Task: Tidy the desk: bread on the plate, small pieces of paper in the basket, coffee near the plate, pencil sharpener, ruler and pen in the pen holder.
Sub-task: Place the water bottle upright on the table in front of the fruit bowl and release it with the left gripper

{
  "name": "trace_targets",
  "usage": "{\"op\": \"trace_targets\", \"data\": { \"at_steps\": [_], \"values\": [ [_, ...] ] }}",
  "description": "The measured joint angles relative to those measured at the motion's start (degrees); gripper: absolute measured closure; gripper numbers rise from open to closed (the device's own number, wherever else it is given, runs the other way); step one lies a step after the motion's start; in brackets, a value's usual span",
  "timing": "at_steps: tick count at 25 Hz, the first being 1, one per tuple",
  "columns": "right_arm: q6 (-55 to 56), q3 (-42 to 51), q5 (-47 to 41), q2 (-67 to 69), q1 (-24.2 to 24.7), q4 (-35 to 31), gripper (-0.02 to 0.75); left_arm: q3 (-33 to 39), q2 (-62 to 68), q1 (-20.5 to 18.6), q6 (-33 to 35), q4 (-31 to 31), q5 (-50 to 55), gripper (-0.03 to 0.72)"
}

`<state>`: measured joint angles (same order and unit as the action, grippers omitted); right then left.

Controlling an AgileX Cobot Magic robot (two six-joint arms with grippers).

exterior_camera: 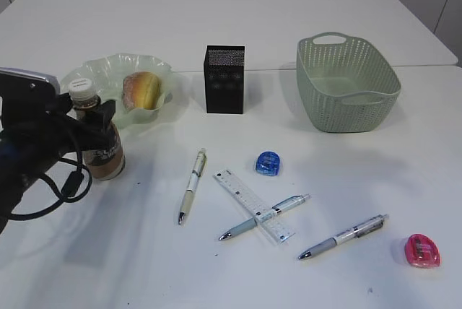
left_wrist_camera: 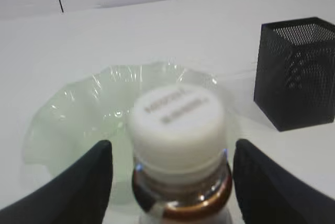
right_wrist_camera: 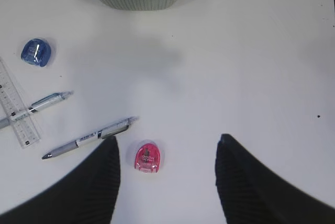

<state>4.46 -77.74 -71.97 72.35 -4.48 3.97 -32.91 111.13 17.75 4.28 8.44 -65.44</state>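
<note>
The coffee (exterior_camera: 99, 136) stands upright at the left of the desk (exterior_camera: 303, 280), just near of the plate (exterior_camera: 97, 74) holding the bread (exterior_camera: 141, 91). My left hand (left_wrist_camera: 170, 169) straddles its white cap, fingers (left_wrist_camera: 86, 182) apart, apparently clear of it. It looks rigid, smooth, bottom-heavy; I'd grip the neck under the cap. My right hand (right_wrist_camera: 167, 156) hangs open over the pink sharpener (right_wrist_camera: 147, 158).
</note>
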Motion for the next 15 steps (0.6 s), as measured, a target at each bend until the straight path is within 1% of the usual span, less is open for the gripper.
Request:
{"op": "trace_targets", "data": {
  "at_steps": [6, 15],
  "values": [
    [0.0, 0.0, 0.0, 0.0, 0.0, 0.9, 0.28, 0.0, -4.4, 0.0, 0.0, -0.1, 0.3, 0.181],
    [0.0, 0.0, 0.0, 0.0, 0.0, 1.4, 0.28, 0.0, -11.1, 0.0, -0.1, -2.4, 5.5, 0.181]
  ]
}}
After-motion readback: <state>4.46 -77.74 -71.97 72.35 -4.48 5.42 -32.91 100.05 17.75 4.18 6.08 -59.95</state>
